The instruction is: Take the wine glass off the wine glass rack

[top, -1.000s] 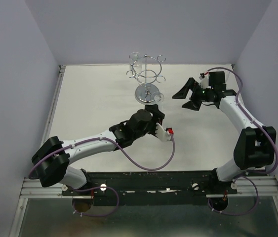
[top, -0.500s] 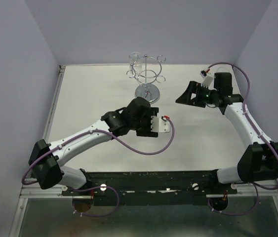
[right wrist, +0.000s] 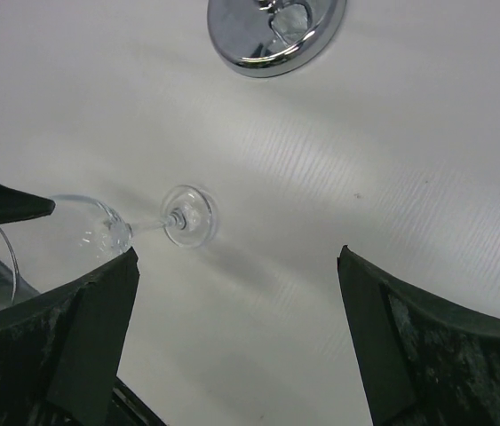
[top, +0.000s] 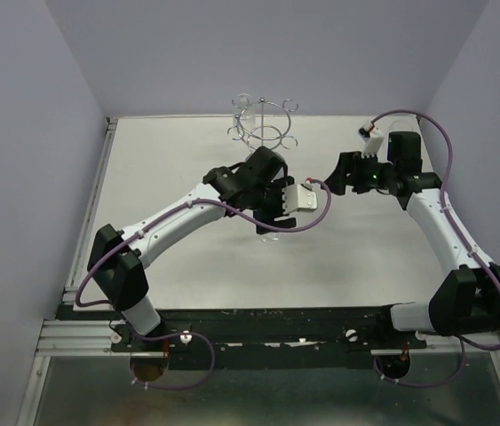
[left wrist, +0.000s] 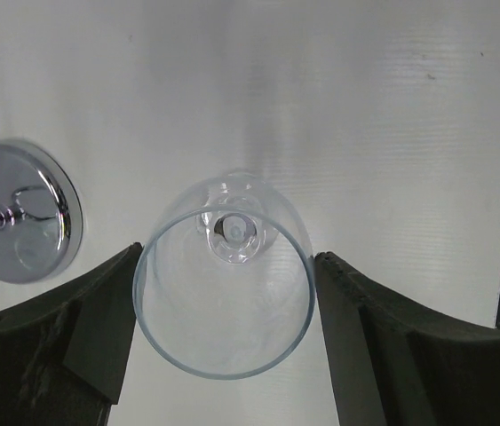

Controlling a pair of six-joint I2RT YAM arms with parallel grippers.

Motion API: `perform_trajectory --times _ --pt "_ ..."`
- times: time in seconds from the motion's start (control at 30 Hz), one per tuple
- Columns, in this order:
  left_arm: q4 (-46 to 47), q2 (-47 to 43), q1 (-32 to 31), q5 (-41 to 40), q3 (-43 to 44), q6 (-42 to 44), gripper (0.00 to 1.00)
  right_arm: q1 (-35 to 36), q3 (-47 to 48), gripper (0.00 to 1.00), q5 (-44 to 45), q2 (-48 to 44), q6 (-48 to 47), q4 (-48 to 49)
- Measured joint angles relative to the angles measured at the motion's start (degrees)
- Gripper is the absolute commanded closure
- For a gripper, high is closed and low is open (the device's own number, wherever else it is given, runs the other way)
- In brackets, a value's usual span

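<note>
From above, the left arm reaches in beside the wine glass rack [top: 265, 133]. The wine glass [top: 270, 233] is only a faint glimmer under its wrist, off the hooks and on the near side of the rack, over the surface [top: 161, 257]. The right arm sits close by on the right. The worry here is that any drift back toward the rack could clip the glass on those wire loops.

On to the left wrist view. The bowl sits squarely between the left jaws, rim toward the camera and foot pointing away toward the surface. The dark pads [left wrist: 99, 346] press on either side of the bowl, so these jaws are clenched on the glass. The rack's mirrored base [left wrist: 19, 213] lies off to the left, clear of it. That is smooth, curved glass on two narrow contacts: a jolt could let it slide out, and too hard a squeeze might crack the thin bowl.

Right wrist view: the bowl is at the left edge, pinched by a dark fingertip of the left jaws, with the stem and foot [right wrist: 187, 216] jutting free. Whether the foot touches the surface, I cannot tell. The right jaws are spread wide with nothing between them, and the glass lies off to their left. If they close in carelessly, they could knock that foot.
</note>
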Motion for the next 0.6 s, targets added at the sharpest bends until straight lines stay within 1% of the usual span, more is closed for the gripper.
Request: perform_trajectory --times 0.2,0.4,0.5,0.6 --pt "-1.3 0.9 1.7 1.5 1.2 -1.2 0.01 0.0 -1.7 0.00 -0.6 -3.8 -5.9 0.0" --pt "-1.1 -0.1 3.7 3.8 1.3 -1.4 0.01 0.4 -3.0 0.00 -7.2 -8.2 -13.5 0.0" --pt "-1.0 -2.9 5.8 5.4 1.3 -1.6 0.01 2.7 -3.1 0.00 -9.6 -9.7 -18.0 0.0" --pt "0.1 -8.3 9.0 7.1 1.0 -2.4 0.01 7.0 -3.1 0.00 -10.9 -10.0 -22.3 0.0"
